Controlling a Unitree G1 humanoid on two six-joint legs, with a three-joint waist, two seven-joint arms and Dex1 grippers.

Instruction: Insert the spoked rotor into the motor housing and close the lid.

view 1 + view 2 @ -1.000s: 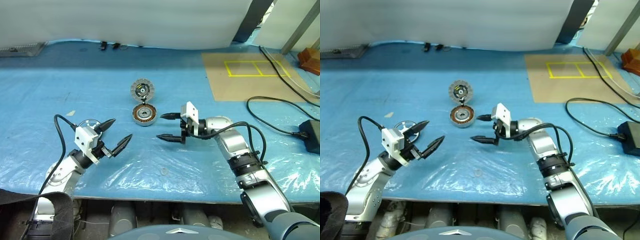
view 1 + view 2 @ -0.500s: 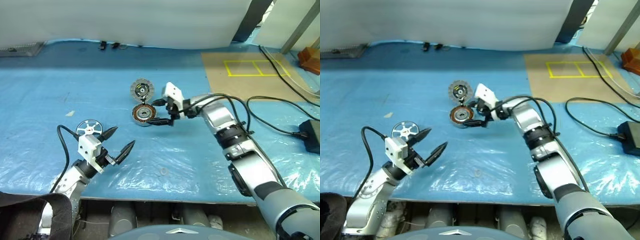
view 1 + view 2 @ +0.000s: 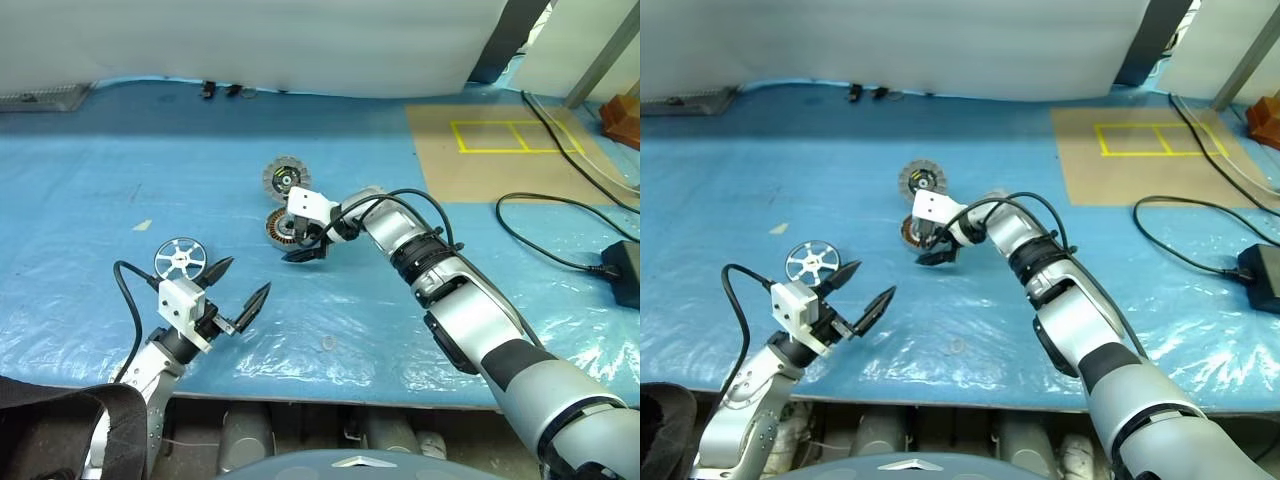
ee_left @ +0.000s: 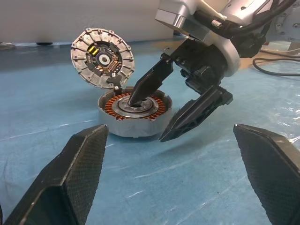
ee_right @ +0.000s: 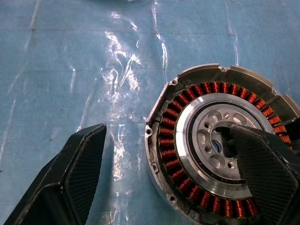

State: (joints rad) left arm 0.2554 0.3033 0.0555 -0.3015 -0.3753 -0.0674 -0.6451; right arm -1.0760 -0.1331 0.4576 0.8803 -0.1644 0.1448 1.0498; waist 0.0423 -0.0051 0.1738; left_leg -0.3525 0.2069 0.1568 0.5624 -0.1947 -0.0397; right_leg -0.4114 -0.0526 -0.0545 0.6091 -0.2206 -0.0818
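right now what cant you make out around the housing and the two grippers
- Motor housing, head views: the right gripper covers its right part.
- Housing centre, right wrist view: one finger sits over it; touching or just above, cannot tell.
- Lid: its hinge is too small to read; its outer face is turned away.
- Spoked rotor: underside hidden against the blue sheet.
- Left gripper: open, holding nothing.

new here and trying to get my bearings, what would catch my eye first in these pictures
Mid-table, the right gripper hangs open over the motor housing, one finger dipping into its ring of copper windings while the lid stands up behind it. Nearer the robot's left, the spoked rotor lies alone on the blue sheet, beside the open left gripper.
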